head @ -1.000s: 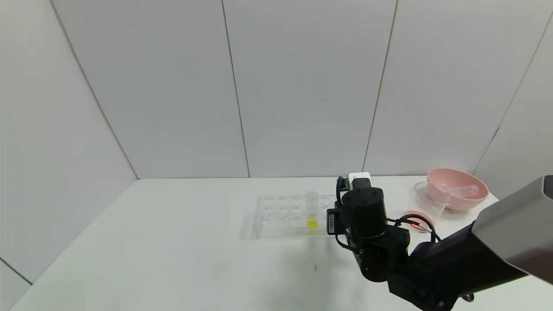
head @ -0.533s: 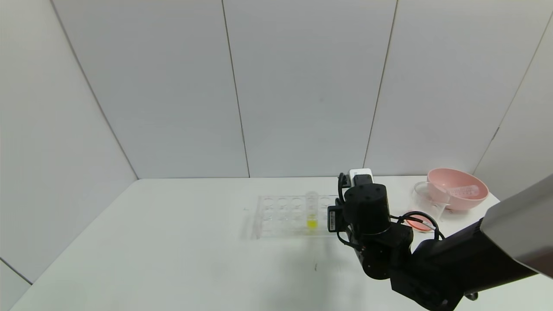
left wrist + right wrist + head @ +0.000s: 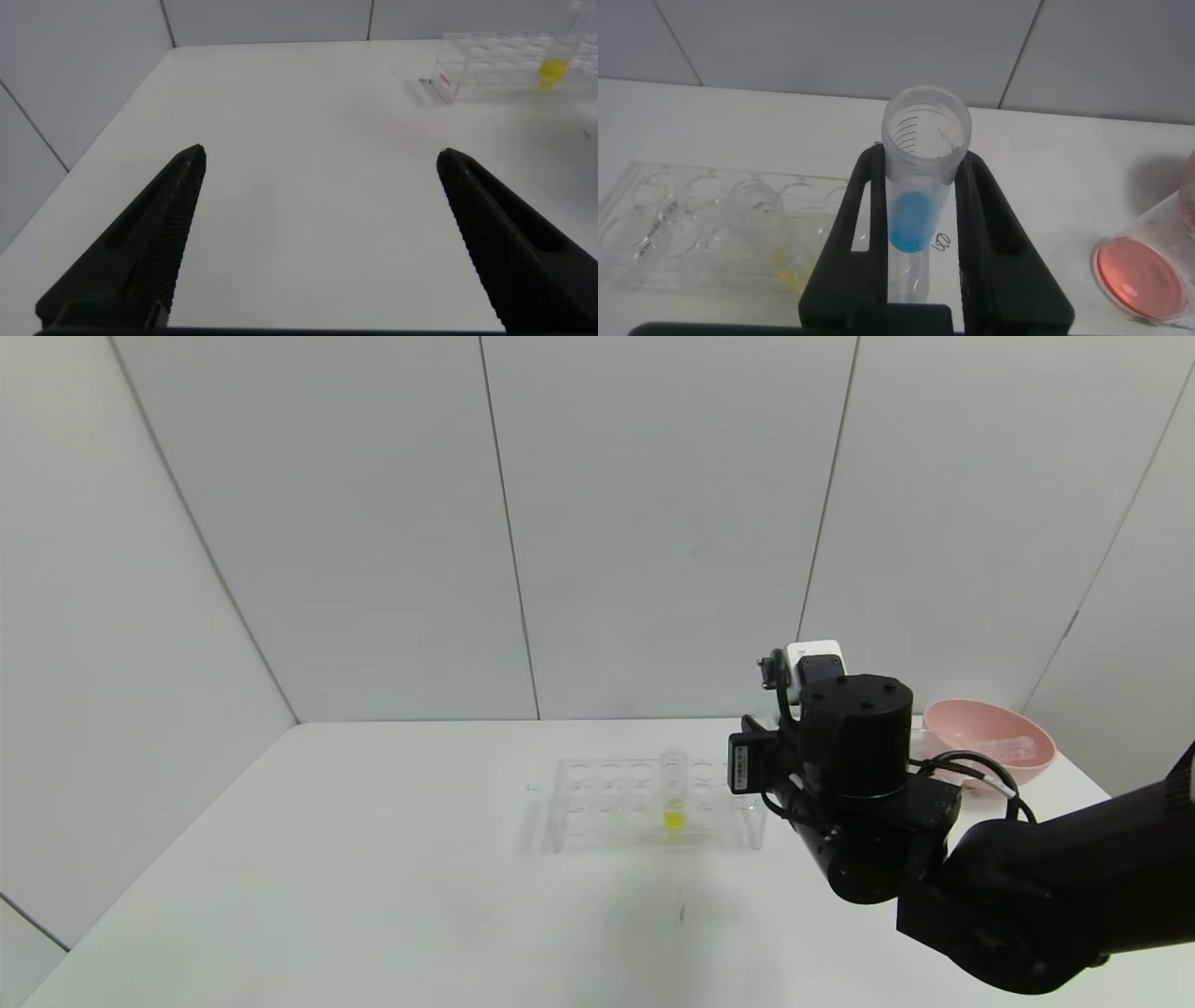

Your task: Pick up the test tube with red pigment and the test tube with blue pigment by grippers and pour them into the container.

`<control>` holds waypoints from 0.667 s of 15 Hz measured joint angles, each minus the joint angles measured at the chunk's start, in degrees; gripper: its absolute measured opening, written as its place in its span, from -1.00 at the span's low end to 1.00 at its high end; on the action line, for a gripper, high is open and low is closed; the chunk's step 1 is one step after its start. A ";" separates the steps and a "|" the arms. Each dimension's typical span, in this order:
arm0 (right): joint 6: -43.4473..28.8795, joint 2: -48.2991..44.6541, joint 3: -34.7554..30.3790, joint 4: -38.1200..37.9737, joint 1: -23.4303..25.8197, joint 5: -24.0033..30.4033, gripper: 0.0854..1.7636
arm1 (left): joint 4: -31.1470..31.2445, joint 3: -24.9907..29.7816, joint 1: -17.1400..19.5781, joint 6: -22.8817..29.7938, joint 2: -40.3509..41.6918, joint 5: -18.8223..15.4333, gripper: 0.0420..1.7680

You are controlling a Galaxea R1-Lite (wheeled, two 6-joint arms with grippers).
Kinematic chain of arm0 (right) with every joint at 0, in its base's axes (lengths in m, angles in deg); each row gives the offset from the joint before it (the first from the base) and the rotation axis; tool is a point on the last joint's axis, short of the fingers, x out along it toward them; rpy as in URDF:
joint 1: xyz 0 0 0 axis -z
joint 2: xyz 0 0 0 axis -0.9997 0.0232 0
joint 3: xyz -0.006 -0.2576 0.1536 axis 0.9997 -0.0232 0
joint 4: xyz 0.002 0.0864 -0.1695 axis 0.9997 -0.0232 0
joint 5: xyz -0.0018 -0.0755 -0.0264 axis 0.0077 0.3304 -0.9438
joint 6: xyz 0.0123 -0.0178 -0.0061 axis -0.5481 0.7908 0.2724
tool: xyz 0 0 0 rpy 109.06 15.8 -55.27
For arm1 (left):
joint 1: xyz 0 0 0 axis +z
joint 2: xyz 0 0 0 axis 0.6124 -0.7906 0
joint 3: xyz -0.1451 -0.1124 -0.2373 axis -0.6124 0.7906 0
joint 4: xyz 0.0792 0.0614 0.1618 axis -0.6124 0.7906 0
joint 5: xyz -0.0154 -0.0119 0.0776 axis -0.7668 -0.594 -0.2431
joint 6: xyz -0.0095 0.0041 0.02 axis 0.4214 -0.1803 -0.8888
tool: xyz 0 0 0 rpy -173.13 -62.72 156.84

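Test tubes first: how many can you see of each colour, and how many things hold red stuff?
Blue test tube, in the right tool: 1
Yellow test tube, in the rack: 1
Red test tube: 0 in view
Beaker holding red liquid: 1
Total: 3 test tubes (counting the empty one in the pink bowl), 1 beaker

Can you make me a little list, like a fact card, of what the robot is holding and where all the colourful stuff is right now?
Right gripper: shut on the clear round-bottomed test tube with blue pigment, held upright above the table
Left gripper: open, holding nothing, over bare white table
Clear plastic tube rack: on the table, holding one tube with yellow liquid
Small clear glass beaker: reddish liquid already at its bottom
Pink bowl: at the table's far right corner
Blue pour: not yet done
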 joint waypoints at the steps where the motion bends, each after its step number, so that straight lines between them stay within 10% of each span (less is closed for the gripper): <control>1: 0.01 -0.59 0.02 -0.02 -0.06 0.52 -0.52 | -0.02 0.00 0.00 0.02 0.00 0.00 1.00; 10: 0.00 -1.83 -0.56 0.27 -0.20 0.71 -0.52 | 0.00 0.00 0.00 0.00 0.00 0.00 1.00</control>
